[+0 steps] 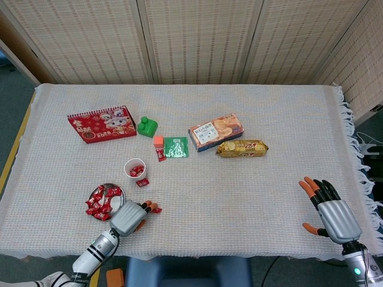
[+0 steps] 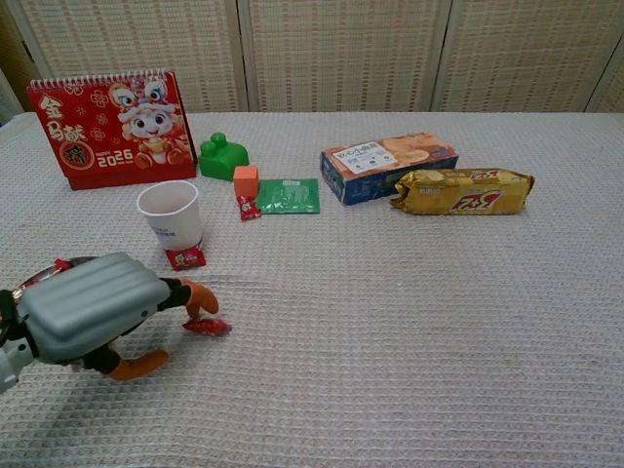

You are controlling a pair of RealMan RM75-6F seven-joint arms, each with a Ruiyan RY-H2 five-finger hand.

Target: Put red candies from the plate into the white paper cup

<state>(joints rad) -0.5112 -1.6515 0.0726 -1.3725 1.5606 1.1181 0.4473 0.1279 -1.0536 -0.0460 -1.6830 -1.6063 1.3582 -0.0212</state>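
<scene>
At the far left of the counter [image 1: 251,197] stands the red calendar [image 2: 110,127]. In front of it, near the front edge, the plate [image 1: 96,192] holds a heap of red candies [image 1: 100,202], partly hidden by the left hand in the chest view. The left hand [image 2: 97,310] lies low just right of the plate, its back up and its fingertips [image 2: 200,295] pointing right. They sit at a single loose candy [image 2: 207,326] on the cloth; whether they pinch it or merely press on it I cannot tell, since the palm hides the grip.

The white paper cup [image 2: 171,214] stands upright behind and slightly right of that hand, near it, with a few red candies already inside in the head view and a stray candy [image 2: 185,257] lying at its base. So the cup lies up and away from the fingertips, and the left hand is by far the nearer one; carrying a candy there likely calls for a lift and a short reach away from the robot.

Further right are the green block [image 2: 223,156], the green sachet [image 2: 288,196], the biscuit box [image 2: 388,166] and the yellow packet [image 2: 463,191]. At the far right, the right hand [image 1: 328,206] rests with fingers spread and holding nothing, well apart from cup and plate.
</scene>
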